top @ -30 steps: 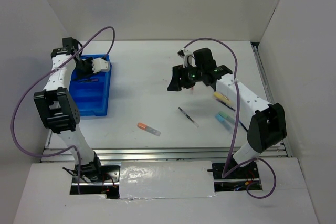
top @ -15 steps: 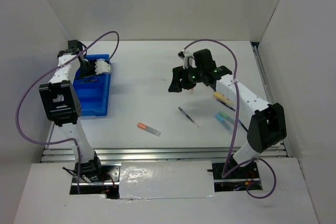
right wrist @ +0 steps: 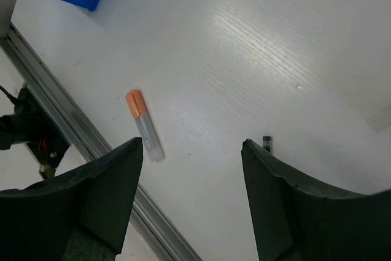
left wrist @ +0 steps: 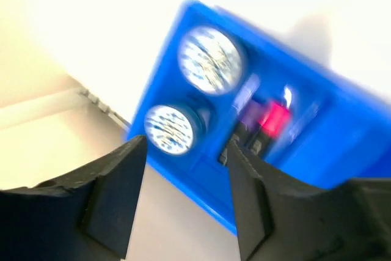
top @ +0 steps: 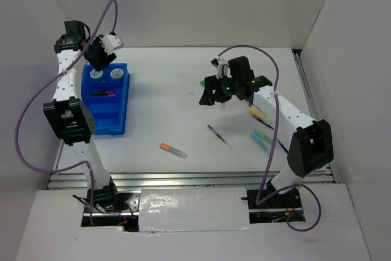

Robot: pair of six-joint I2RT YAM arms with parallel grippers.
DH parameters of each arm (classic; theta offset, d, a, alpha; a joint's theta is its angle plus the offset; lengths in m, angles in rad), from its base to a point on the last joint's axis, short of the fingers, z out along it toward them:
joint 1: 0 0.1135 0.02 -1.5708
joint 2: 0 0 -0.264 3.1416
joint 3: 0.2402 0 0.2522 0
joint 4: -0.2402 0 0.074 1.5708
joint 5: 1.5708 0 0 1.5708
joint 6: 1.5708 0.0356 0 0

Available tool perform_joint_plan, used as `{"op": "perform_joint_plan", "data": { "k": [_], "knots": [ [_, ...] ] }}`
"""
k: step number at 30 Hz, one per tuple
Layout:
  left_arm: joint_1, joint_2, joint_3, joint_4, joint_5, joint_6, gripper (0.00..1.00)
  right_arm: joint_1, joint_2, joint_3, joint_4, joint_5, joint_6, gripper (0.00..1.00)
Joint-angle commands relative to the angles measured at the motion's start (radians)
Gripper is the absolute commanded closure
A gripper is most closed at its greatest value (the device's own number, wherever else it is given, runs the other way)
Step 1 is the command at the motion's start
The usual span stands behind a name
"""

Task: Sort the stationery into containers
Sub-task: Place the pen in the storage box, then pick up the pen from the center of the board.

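- Orange cap first: the clear plastic tube [top: 173, 150] lies flat on the counter [top: 171, 84], nearest the arm bases and well apart from everything else. It looks like light, stiff plastic that would roll easily, so a pinch across the middle of the barrel should suit.
- Just beyond it, the thin dark pen [top: 219, 136] lies aslant on the bare counter. It is probably slim and slippery, so the fingers would need to get right down to the surface at mid-length.
- Off to the right, a light-blue marker [top: 261, 137] and a yellow marker [top: 258, 113] sit beside the right arm, the yellow one partly hidden under it.
- The right claw [top: 209, 96] hangs above the middle of the counter, fingers spread, with nothing between them.
- Over on the left, the blue tray [top: 122, 109] holds a pink marker [top: 104, 93] in a middle compartment and two tape rolls [top: 96, 74] side by side in its far one.
- Farthest off, the left claw [top: 99, 58] hovers above those rolls, spread and empty.
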Motion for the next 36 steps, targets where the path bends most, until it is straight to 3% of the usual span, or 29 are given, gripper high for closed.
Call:
{"op": "perform_joint_plan", "data": {
  "k": [1,4,9,12,14,17,24,36],
  "knots": [
    [-0.052,-0.009,0.150,0.010,0.193,-0.416,0.36,-0.043,-0.014,-0.008,0.003,0.009,0.008,0.28],
    [-0.179,-0.107,0.019,0.221,0.147,-0.642,0.38,-0.110,-0.024,-0.035,0.006,-0.005,0.017,0.28],
    [-0.405,-0.121,-0.160,0.474,0.067,-0.848,0.28,-0.211,-0.044,-0.074,-0.024,-0.031,0.005,0.29],
    [-0.473,-0.007,-0.104,0.526,0.069,-1.033,0.28,-0.251,-0.083,-0.097,-0.032,-0.005,-0.023,0.29],
    [-0.488,0.105,-0.050,0.541,0.156,-1.084,0.27,-0.277,-0.100,-0.117,-0.035,0.004,-0.035,0.29],
    [-0.502,0.242,0.031,0.621,0.233,-1.253,0.16,-0.319,-0.126,-0.143,-0.032,-0.004,-0.038,0.29],
    [-0.540,0.441,0.116,0.762,0.218,-1.303,0.17,-0.374,-0.146,-0.170,-0.029,-0.021,-0.037,0.29],
    [-0.663,0.595,0.291,0.646,-0.014,-1.120,0.18,-0.414,-0.148,-0.177,-0.024,-0.054,-0.026,0.29]
  ]
}}
